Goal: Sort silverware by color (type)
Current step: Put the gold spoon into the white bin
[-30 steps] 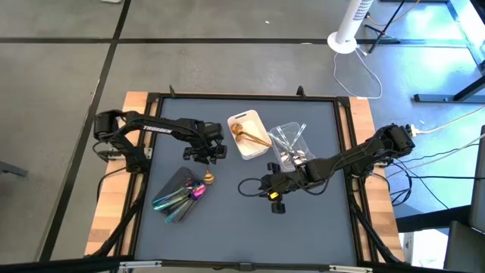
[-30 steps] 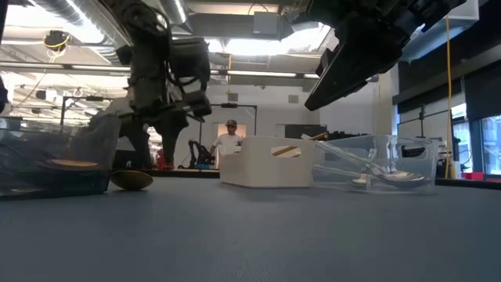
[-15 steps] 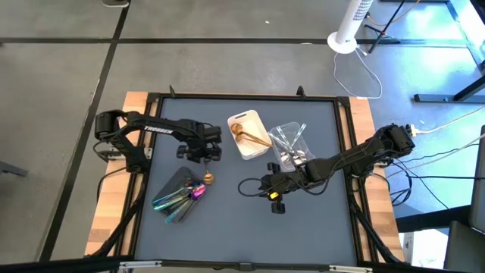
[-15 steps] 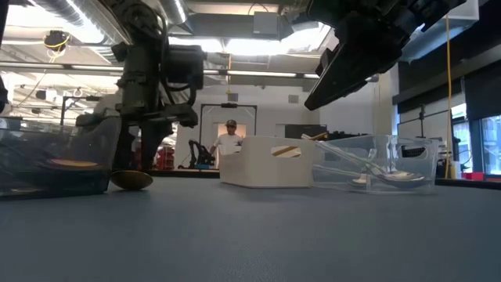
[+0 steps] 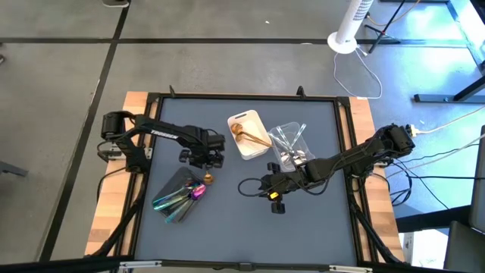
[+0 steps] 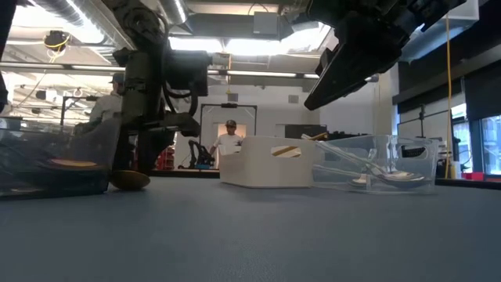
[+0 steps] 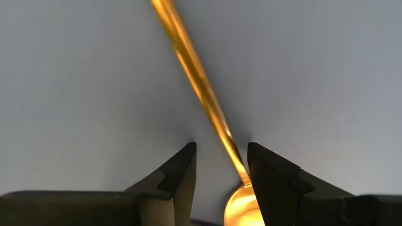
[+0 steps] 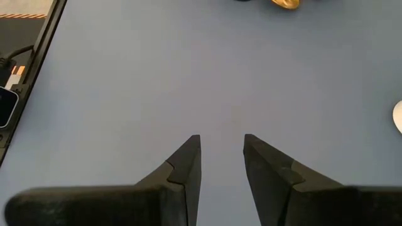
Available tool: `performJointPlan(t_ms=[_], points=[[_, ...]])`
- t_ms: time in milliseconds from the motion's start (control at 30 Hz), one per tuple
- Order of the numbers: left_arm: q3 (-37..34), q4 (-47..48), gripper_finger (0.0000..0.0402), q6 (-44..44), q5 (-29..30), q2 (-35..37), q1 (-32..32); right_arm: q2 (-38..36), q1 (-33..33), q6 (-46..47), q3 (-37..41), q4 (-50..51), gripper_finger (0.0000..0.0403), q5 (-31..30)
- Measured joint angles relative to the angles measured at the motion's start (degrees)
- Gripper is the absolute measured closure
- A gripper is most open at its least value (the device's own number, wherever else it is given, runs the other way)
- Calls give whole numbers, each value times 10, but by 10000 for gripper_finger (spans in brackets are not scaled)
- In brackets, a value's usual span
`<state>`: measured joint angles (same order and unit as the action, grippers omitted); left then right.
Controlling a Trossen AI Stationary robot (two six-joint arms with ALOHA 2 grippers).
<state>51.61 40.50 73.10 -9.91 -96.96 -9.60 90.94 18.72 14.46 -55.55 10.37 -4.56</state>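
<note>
A gold spoon (image 7: 200, 80) lies flat on the grey table mat (image 5: 227, 227), its bowl (image 5: 207, 178) beside the dark grey tray (image 5: 176, 196) of iridescent silverware. My left gripper (image 7: 221, 154) points down over the spoon, open. Its fingertips are low at the mat, one on either side of the handle just above the bowl. I cannot tell whether a finger touches the handle. My right gripper (image 8: 221, 147) hangs open with nothing between its fingers, above the mat's middle (image 5: 263, 186). A white tray (image 5: 248, 135) holds gold pieces, and a clear tray (image 5: 288, 145) holds silver ones.
The three trays stand on the mat's middle and far part; bare mat lies toward the near edge. A raised black frame (image 5: 242, 97) borders the mat. In the low view a person (image 6: 229, 142) stands in the room behind the table.
My left gripper has sunk toward the table and come a little toward its near edge, down over the gold spoon's handle. Its fingers keep the same gap. The spoon has not moved.
</note>
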Motion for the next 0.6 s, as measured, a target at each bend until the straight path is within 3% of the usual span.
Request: performJointPlan(t_ms=[600], points=[[0, -4, 276, -2, 20, -4, 8, 0, 0, 0, 0, 0, 292, 0]])
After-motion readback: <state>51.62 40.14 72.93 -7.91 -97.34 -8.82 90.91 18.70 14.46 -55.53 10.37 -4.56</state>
